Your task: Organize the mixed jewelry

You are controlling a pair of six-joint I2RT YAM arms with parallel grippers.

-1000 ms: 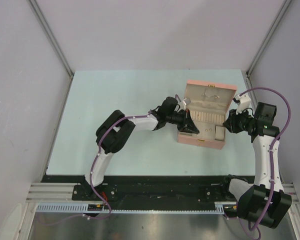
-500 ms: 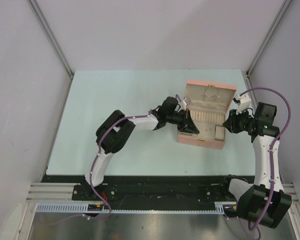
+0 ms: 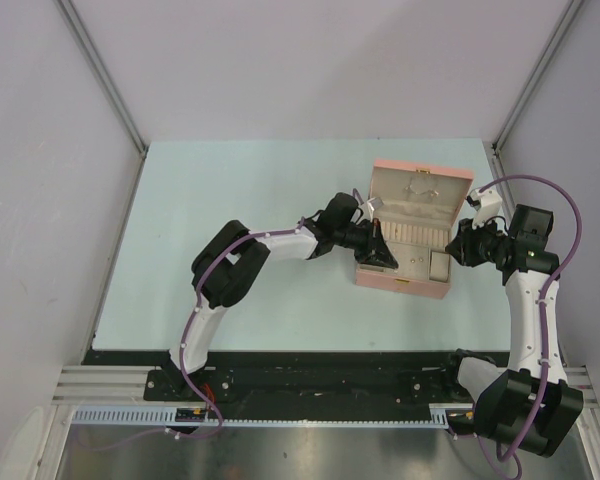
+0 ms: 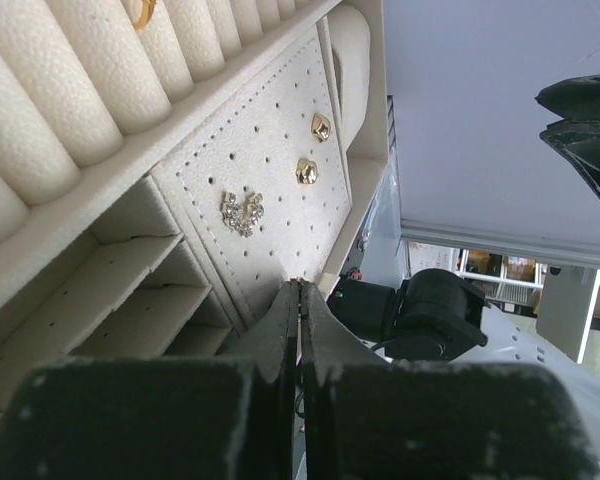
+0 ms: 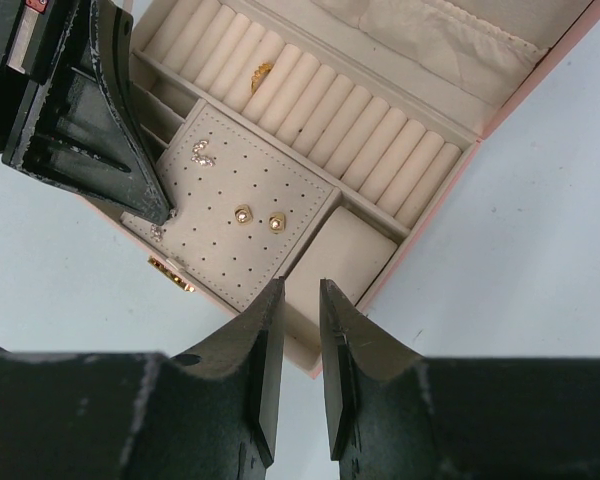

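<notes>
Task's things: the mixed jewelry lies inside the open pink jewelry box (image 3: 420,290), which stands toward the far right corner of the counter (image 3: 230,190).
Done: 1 gold ring (image 5: 260,72) is tucked between the ring rolls (image 5: 330,110). 2 gold studs (image 5: 243,215) and 1 crystal piece (image 5: 200,152) sit on the perforated earring panel (image 5: 250,265). A cream cushion (image 5: 345,255) fills the compartment just right of the panel.
Left: the small compartments (image 4: 130,290) look empty. No loose piece shows on the counter, so the sorting seems close to finished. A small glint lies by the panel's near left corner, too small to identify.
Left end effector (image 4: 300,290): closed, fingertips together at the panel's near left edge. I cannot tell whether a piece is pinched between them.
Right end effector (image 5: 300,288): fingers slightly apart with nothing between them, hovering off the box's right side.
Edges: the raised lid walls off the far side. The left fingertips work right against the box's front wall.
Open room: the counter's left half and near strip are bare. The gap between the box and the counter's right edge is narrow, and the right arm fills it.
</notes>
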